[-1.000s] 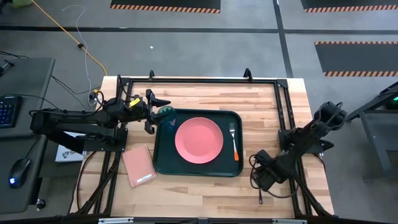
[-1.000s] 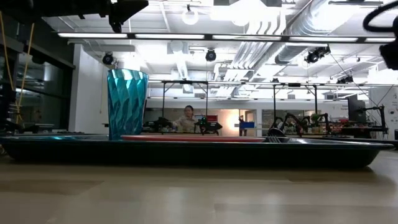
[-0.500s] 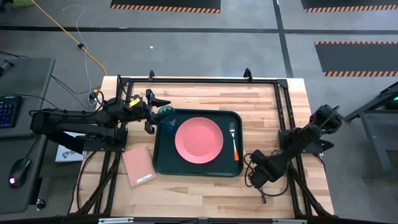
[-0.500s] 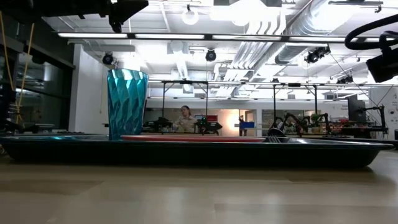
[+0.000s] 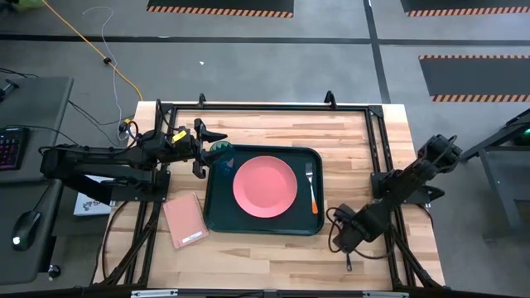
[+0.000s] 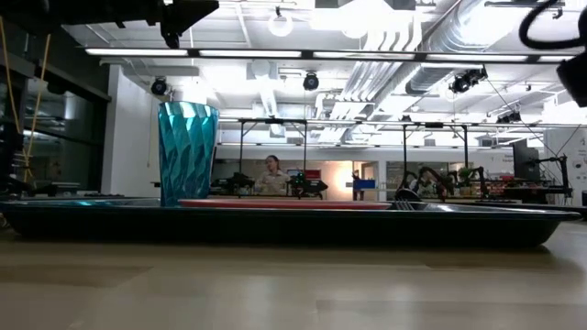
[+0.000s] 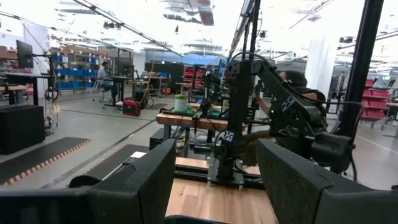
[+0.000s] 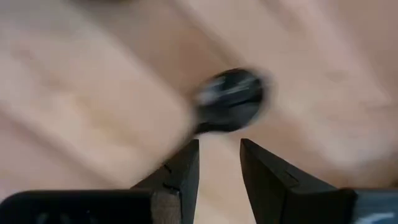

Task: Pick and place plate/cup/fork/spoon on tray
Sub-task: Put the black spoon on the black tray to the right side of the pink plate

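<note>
The dark green tray (image 5: 217,217) lies mid-table. On it are the salmon plate (image 5: 265,186), the orange-handled fork (image 5: 312,190) by the right rim and the upright teal cup (image 5: 220,151) (image 6: 188,151) in the far left corner. My left gripper (image 5: 209,151) (image 7: 214,186) is open, above and beside the cup, clear of it. My right gripper (image 5: 341,238) (image 8: 219,152) hangs over bare table near the tray's near right corner, fingers a little apart. The dark spoon's bowl (image 8: 230,99) lies blurred on the wood just beyond its fingertips; its handle is partly hidden.
A pink rectangular pad (image 5: 185,220) lies on the table left of the tray's near left corner. A black frame (image 5: 265,108) runs along the table's edges. Bare wood lies far of the tray and near of it.
My right gripper has swung a little toward the table's far edge and has then come back toward the near edge. The spoon is blurred in the right wrist view. The left arm and the things on the tray have kept still.
</note>
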Motion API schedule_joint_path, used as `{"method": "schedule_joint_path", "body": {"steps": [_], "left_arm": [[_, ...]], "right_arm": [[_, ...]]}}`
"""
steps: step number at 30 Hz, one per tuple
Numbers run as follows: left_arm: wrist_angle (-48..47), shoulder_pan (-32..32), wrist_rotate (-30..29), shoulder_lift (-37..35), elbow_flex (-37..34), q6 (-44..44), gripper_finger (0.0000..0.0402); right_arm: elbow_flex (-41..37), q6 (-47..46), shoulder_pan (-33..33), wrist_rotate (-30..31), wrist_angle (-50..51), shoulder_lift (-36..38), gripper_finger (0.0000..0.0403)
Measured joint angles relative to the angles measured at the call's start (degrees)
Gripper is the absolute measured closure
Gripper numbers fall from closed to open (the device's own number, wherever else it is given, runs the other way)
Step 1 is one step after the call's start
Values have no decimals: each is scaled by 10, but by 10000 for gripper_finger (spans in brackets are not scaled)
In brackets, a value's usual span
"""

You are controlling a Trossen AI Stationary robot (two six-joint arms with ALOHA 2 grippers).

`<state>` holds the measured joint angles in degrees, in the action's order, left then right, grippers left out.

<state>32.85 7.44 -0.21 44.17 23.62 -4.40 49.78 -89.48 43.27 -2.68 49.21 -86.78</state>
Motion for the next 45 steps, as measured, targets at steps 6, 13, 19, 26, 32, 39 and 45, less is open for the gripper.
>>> {"method": "schedule_joint_path", "body": {"steps": [6,13,19,26,32,39,45], "left_arm": [[0,0,0,0,0,0,188],[0,0,0,0,0,0,188],[-1,0,0,0,0,0,188],[2,0,1,0,0,1,188],[14,0,1,0,0,1,188],[15,0,1,0,0,13,188],[15,0,1,0,0,15,188]], "right_arm": [[0,-150,-1,-60,-83,2,295],[0,-195,-9,-34,-74,2,295],[0,-226,-8,-53,-74,-16,295],[0,-212,-8,-68,-121,-67,295],[3,-204,-9,-84,-116,-89,295],[0,-170,-20,-86,-122,-80,295],[-1,-198,-16,-52,-86,-48,295]]}}
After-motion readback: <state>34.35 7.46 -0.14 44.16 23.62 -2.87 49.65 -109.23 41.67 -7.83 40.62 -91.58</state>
